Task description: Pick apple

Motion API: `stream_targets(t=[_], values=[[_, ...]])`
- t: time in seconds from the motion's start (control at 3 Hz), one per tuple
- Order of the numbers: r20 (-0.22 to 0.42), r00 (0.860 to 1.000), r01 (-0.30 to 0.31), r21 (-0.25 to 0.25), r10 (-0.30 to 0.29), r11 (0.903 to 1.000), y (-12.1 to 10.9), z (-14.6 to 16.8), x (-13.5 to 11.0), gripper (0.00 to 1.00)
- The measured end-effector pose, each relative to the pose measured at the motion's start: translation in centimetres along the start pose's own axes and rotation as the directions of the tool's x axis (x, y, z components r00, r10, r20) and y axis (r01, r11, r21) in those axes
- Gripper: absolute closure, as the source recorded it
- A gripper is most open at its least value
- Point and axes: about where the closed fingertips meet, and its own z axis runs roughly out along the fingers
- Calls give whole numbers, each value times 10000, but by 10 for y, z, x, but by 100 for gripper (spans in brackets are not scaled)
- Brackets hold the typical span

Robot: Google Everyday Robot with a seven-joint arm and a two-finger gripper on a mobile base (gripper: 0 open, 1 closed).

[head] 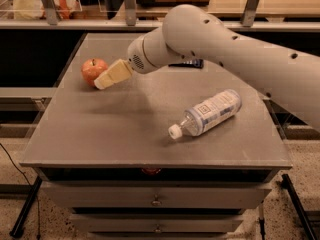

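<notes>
The apple (92, 70) is small, round and orange-red with a short dark stem. It sits on the grey table top (125, 129) near the far left. My gripper (102, 82), with cream-coloured fingers, reaches in from the right on a thick white arm. Its tip is above and in front of the apple, not touching it.
A clear plastic bottle (206, 113) with a white cap lies on its side at the right middle of the table. A small dark object (186, 63) lies behind the arm. Drawers (156, 200) are below the front edge. Shelving rails run along the back.
</notes>
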Motion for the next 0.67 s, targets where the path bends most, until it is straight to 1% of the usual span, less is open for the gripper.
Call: stream_targets(t=[0.33,0.67], values=[[327,9994,123,-363,-111,9993,15,32,-14,0],[433,9988,280,-733,-249,9969,30,59,-20,0]])
